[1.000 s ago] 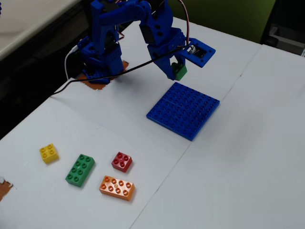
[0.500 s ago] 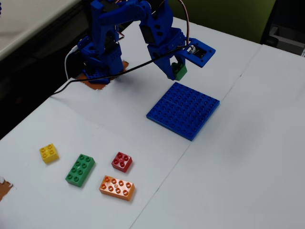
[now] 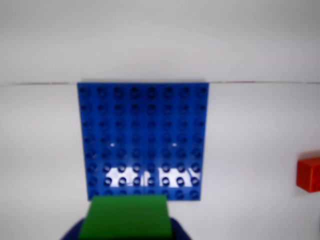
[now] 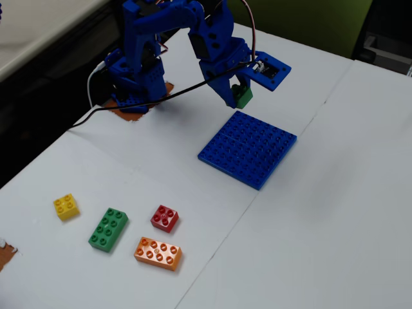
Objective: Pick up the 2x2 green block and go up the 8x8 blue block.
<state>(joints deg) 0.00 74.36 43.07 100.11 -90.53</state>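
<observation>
Wrist view, nearest first: the 2x2 green block [image 3: 126, 216] fills the bottom edge at 6 o'clock, clamped in the gripper [image 3: 125, 227], whose blue jaws show only as slivers on either side of it. Just past it, toward 12, lies the 8x8 blue block [image 3: 142, 141], flat on the white table [image 3: 40, 165], with its near edge right behind the green top. A red brick's corner [image 3: 310, 174] sits at 3 o'clock at the frame edge.

Fixed view: the gripper [image 4: 239, 96] is closed on the green brick [image 4: 244, 96], which is held in the air off the plate's [image 4: 248, 148] 11 o'clock corner, not touching it.

Step in hand, by my judgement: carry it over the plate and set it down. To do that well, keep the grip firm and move toward 12 in the wrist view until the brick is fully above studs, not hanging over the rim. Square the brick's edges to the stud rows, come straight down, press, then release. Descending too early risks catching the near rim and shoving the thin plate.

Counts, fixed view, near to far:
- one orange eight-stud brick [image 4: 158, 253] at 6 o'clock
- one long green brick [image 4: 108, 228]
- one red brick [image 4: 165, 218]
- one yellow brick [image 4: 66, 206] at 8
- one blue plate
- one small green brick in the grip
- one blue arm [image 4: 138, 58] at 11
</observation>
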